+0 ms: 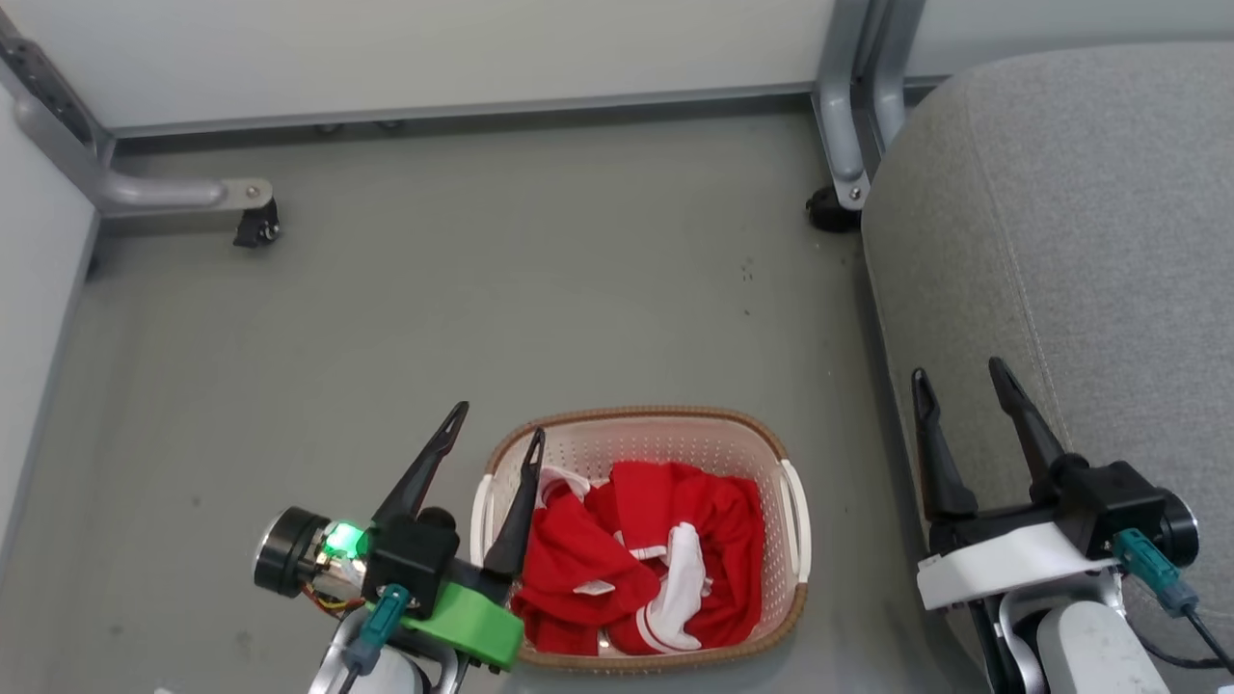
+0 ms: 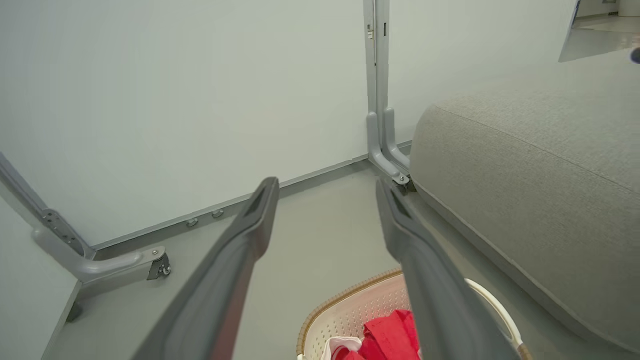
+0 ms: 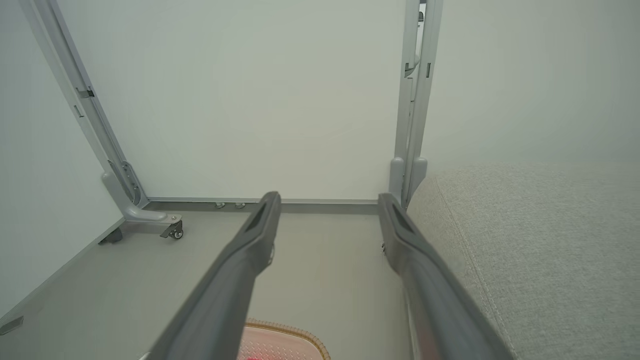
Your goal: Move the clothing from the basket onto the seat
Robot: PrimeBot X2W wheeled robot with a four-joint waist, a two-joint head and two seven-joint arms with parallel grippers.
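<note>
Red clothing with white trim (image 1: 646, 564) lies bunched in the cream basket (image 1: 675, 429) on the floor at the bottom middle of the head view. My left gripper (image 1: 494, 424) hangs open over the basket's left rim, nothing between its fingers. The grey seat (image 1: 1060, 212) rises at the right. My right gripper (image 1: 959, 376) stands open above the seat's left edge, empty. The left wrist view looks past its open fingers (image 2: 250, 230) at the basket (image 2: 345, 312), a bit of red clothing (image 2: 390, 335) and the seat (image 2: 530, 165). The right wrist view catches the basket's rim (image 3: 287, 330) and the seat (image 3: 540, 240).
Grey floor (image 1: 482, 289) spreads beyond the basket to pale partition walls (image 1: 434, 48). A castered grey frame foot (image 1: 193, 198) stands at the far left. Another frame post (image 1: 853, 106) stands at the seat's far corner.
</note>
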